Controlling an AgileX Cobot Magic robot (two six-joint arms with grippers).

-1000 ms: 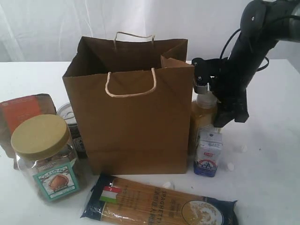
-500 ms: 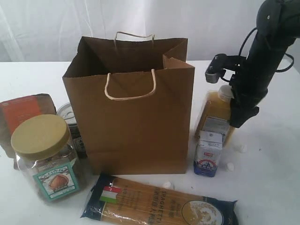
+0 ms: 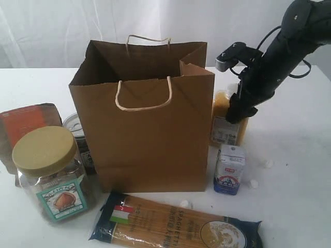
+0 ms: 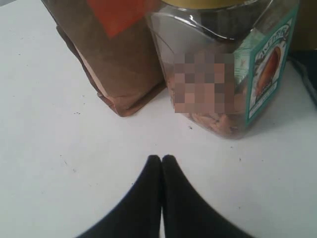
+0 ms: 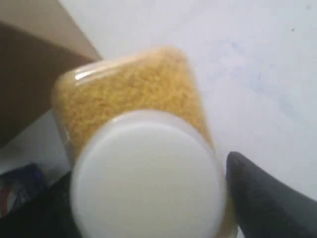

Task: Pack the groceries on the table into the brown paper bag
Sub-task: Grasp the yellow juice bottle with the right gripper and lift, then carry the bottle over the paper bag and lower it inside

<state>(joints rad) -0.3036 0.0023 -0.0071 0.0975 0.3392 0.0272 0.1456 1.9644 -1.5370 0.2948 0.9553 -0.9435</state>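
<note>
Heads up, ext cam never shows your left gripper [image 4: 161,157], only the left wrist cam does. Fingers are pressed tip to tip w/ nothing betw them, over bare table [image 4: 59,148] just in front of the clear tan-lidded jar [image 4: 223,74] and the brown pouch with orange label [image 4: 119,59], touching neither.

Ext cam gives the layout the wrist cams can't:
- brown paper bag [image 3: 150,139] upright mid-table, mouth open
- jar + pouch on its left, w/ the dark can [image 3: 77,132] tucked behind the jar by the bag
- long spaghetti packet [image 3: 176,225] flat in front
- small white-blue carton [image 3: 229,169] standing near the bag's front right corner

Your right gripper [image 3: 239,106] sits on top of the yellow white-capped bottle [image 3: 223,111], just beside the bag's right wall, behind the carton. Right wrist cam looks down on the cap: it fills the gap, a dark finger [image 5: 257,198] at each side, so jaws fairly wide and not yet clamped on it afaict. Can't tell if the bottle's base touches the table.
</note>
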